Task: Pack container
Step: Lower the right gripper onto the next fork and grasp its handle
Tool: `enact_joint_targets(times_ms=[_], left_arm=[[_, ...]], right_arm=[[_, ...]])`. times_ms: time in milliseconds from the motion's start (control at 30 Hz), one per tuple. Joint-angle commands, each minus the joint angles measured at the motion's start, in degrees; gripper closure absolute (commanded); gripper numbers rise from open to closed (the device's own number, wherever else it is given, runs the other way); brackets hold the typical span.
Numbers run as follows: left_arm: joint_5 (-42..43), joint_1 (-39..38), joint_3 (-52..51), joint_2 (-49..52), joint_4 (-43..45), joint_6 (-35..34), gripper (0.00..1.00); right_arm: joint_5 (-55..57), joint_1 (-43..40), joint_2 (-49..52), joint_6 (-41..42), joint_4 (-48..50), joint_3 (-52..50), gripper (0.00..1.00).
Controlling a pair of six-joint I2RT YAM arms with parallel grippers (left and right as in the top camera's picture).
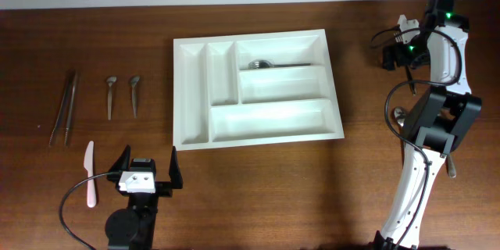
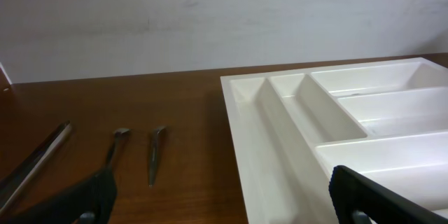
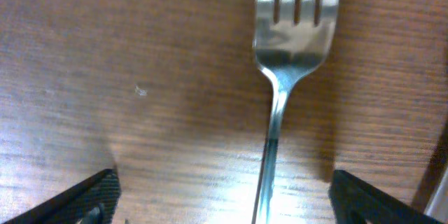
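The right gripper (image 3: 224, 199), jaws spread wide, is hovering over a fork (image 3: 280, 77) right of the central cutlery tray (image 1: 258, 90). Next it needs lowering and pinching the handle. The left gripper (image 1: 148, 170) is idling open, front-left of the tray.

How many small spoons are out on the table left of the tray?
2. One spoon lies nearer the tongs, the other spoon nearer the tray, side by side. More could be hidden under the left arm.

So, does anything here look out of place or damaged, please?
Nothing stands out: the cutlery tray lies flat and intact, one metal utensil inside it, and the fork lies straight on the table.
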Motion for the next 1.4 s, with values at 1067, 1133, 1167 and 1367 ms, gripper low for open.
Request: enact_joint_targets(times_ms=[1067, 1133, 1167, 1367], left_arm=[[0.2, 0.3, -0.1, -0.5, -0.2, -0.3, 0.01], [0.2, 0.3, -0.1, -0.5, -0.2, -0.3, 0.01], [0.2, 0.3, -0.1, -0.5, -0.2, -0.3, 0.01], [0.2, 0.3, -0.1, -0.5, -0.2, -0.3, 0.01]], right_arm=[[-1.2, -0.3, 4.0, 2.8, 5.6, -1.0, 0.19], [-2.1, -0.5, 4.3, 3.2, 5.4, -1.0, 0.19], [-2.2, -0.6, 4.5, 3.1, 5.2, -1.0, 0.19], [-2.0, -0.7, 4.6, 3.9, 4.6, -1.0, 0.19]])
